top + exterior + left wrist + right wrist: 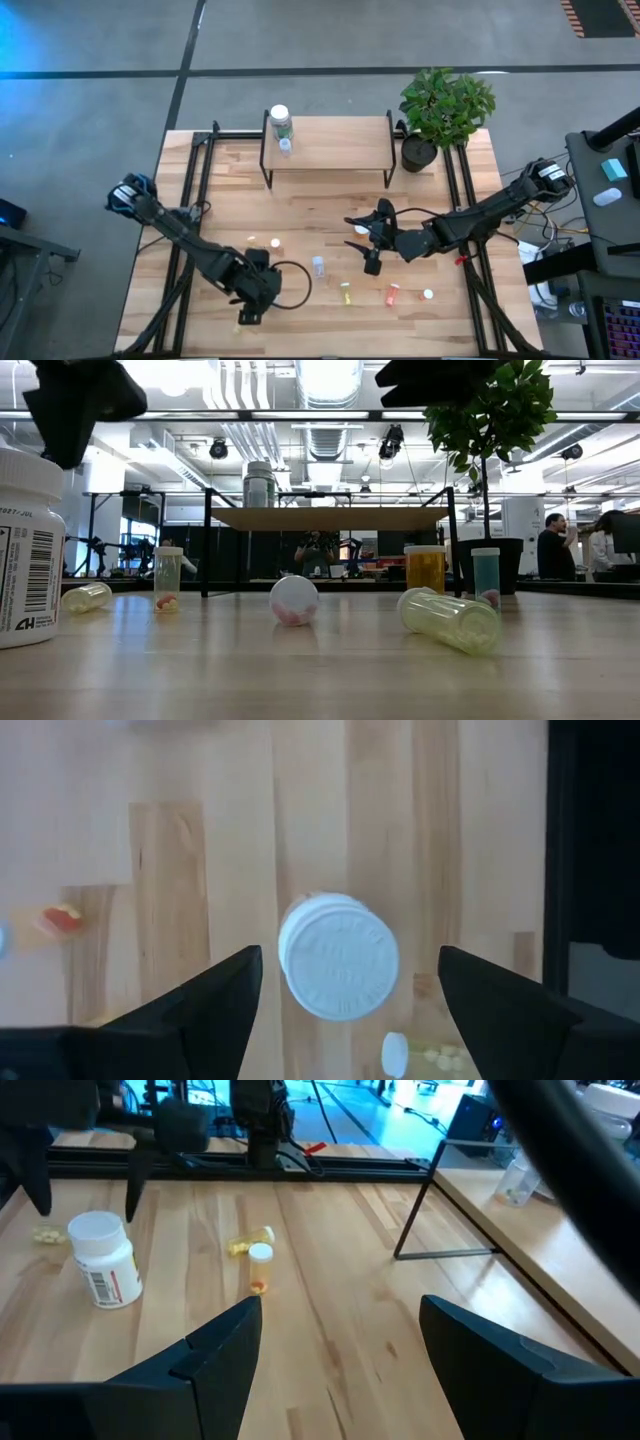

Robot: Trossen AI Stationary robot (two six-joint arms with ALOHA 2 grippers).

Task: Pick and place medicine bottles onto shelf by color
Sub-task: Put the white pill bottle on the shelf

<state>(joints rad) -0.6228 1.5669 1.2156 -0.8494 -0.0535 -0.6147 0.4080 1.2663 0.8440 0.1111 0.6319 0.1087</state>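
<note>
Light wood table (300, 210) carries a shelf (330, 140) at the far edge, two bottles (281, 122) on its left end, potted plant (440, 110) beside it. Loose vials (318, 265) lie between the left gripper (245, 315) and right gripper (365, 250); a white bottle (338, 955) stands directly under the open left one.

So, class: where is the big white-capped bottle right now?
In the high view, the white-capped bottle stands on the shelf, at its left end, beside a smaller vial.

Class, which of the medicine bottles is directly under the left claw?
The large white bottle, seen cap-up between the open left claw fingers; the other loose bottles sit on several sides of it.
</note>
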